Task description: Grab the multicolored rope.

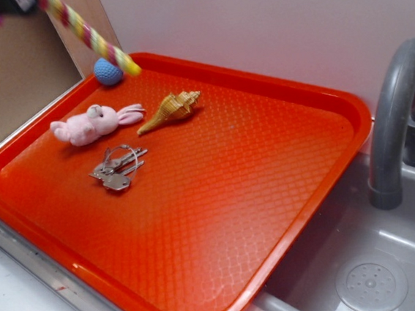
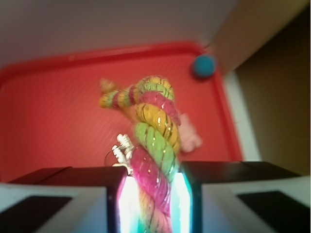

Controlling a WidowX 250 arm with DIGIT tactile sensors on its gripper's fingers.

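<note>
The multicolored rope of twisted yellow, pink and green strands runs between my gripper's two pads, which are shut on it. High above the red tray, the rope hangs down from the top left corner in the exterior view, its yellow end near the tray's back rim. Only a dark bit of the gripper shows at the top edge there.
On the tray lie a pink plush bunny, a tan seashell and a bunch of keys. A blue ball sits at the tray's back corner. A grey tap and sink stand to the right.
</note>
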